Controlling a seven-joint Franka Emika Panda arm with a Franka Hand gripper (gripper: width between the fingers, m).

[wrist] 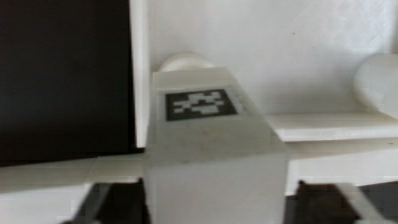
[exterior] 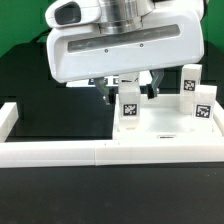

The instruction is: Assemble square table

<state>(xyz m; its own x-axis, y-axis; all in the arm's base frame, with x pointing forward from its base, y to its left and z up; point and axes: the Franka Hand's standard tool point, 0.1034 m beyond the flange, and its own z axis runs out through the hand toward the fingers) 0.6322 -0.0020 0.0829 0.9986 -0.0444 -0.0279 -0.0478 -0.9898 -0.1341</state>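
The white square tabletop (exterior: 165, 127) lies flat against the border wall. A white leg block (exterior: 129, 108) with a tag stands upright on its side toward the exterior view's left. My gripper (exterior: 128, 93) comes down from above and is closing around this leg's upper part. In the wrist view the leg (wrist: 201, 120) fills the middle, and my gripper (wrist: 217, 202) has a dark finger (wrist: 103, 200) on each side of it. Two more tagged legs (exterior: 190, 78) (exterior: 203, 105) stand upright on the tabletop at the exterior view's right. A fourth leg does not show.
The long white border wall (exterior: 100, 152) runs along the front, with a short arm (exterior: 8, 120) at the exterior view's left. The black table (exterior: 50, 105) lies behind it. A blurred white leg (wrist: 374, 85) shows in the wrist view beside the tabletop surface (wrist: 294, 60).
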